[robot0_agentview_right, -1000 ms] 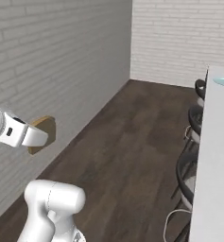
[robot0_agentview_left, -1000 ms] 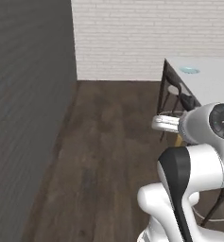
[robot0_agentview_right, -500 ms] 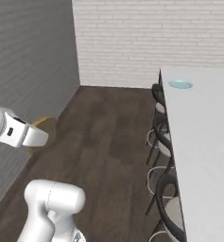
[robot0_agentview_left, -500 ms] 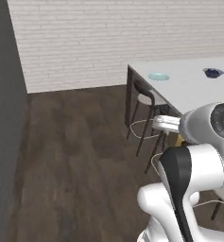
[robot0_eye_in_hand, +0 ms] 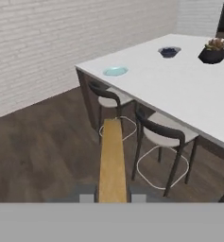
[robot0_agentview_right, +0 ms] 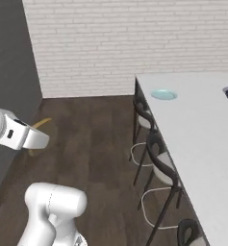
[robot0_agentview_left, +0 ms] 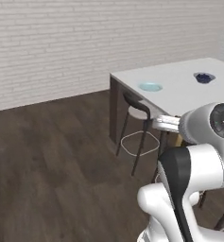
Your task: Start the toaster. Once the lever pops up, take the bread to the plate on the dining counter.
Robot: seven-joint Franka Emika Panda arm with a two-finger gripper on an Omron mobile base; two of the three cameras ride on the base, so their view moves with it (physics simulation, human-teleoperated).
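The bread [robot0_eye_in_hand: 112, 160] stands edge-on between the two fingertips [robot0_eye_in_hand: 86, 198] of the gripper [robot0_eye_in_hand: 112, 198], which is clamped on it above the wooden floor. The plate [robot0_eye_in_hand: 115, 71] lies near the dining counter's [robot0_eye_in_hand: 189, 90] corner. Since half a second ago the base has turned, bringing the counter closer.

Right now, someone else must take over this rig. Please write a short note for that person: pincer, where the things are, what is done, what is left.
Pincer: shut on the bread, which sticks out edge-on between its tips, carried in the air over the wooden floor.
Plate: on the dining counter, near the corner closest to the brick wall, with nothing on it. A small dark bowl and a potted plant sit farther along the counter; stools stand along its near side.
Done: bread is in hand and the base faces the counter.
Left: get within reach of the counter, lay the bread on the plate, release.
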